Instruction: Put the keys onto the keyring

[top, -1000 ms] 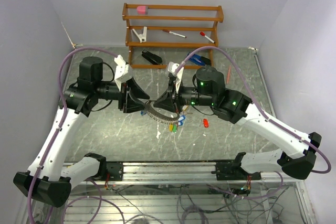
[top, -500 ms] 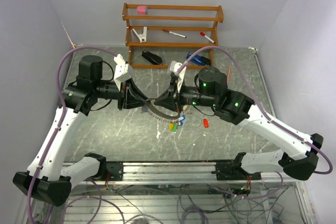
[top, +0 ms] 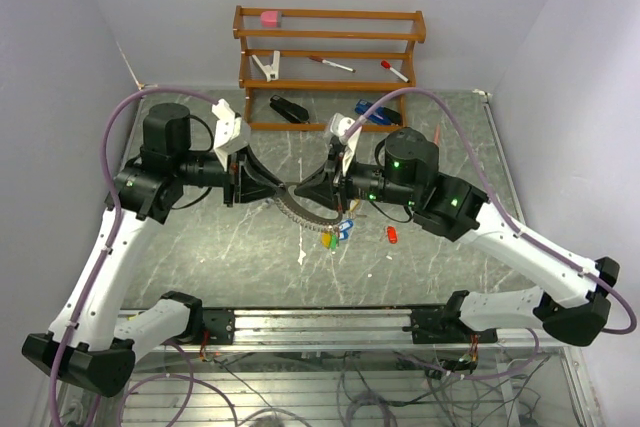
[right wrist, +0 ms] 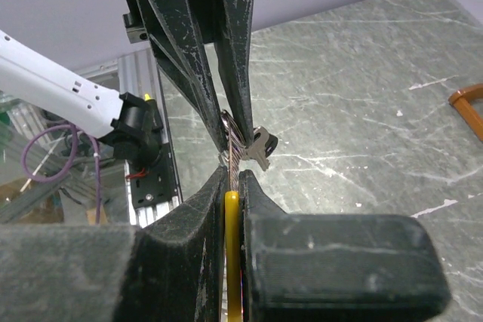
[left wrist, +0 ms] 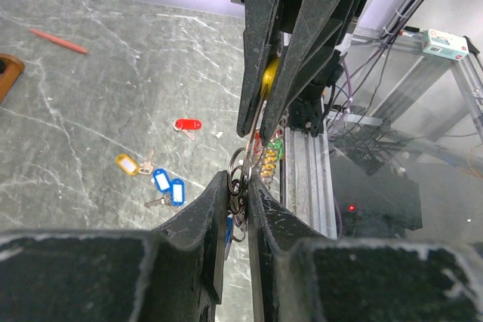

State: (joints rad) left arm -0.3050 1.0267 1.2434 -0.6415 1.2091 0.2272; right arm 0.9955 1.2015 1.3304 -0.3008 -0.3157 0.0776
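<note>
Since a second ago the left gripper [left wrist: 238,183] has drawn its fingers in from a wide spread, and the right arm has edged a little to its right. The left gripper's black, ridged plastic fingers are now almost pressed together, pinching thin silvery wire loops of the keyring [left wrist: 237,165]. The keyring hangs in the air between the two grippers, above the marbled grey-green table [left wrist: 98,96]. The right gripper [right wrist: 232,175] is clamped on a flat yellow tag [right wrist: 232,239]. One small silver key [right wrist: 259,148] dangles from the wire beside the left fingertips. Four loose keys [left wrist: 161,179] lie on the table with glossy oval plastic tags: one red, one yellow and two blue. The fingers hide most of the ring, so the tags strung on it cannot be counted.
</note>
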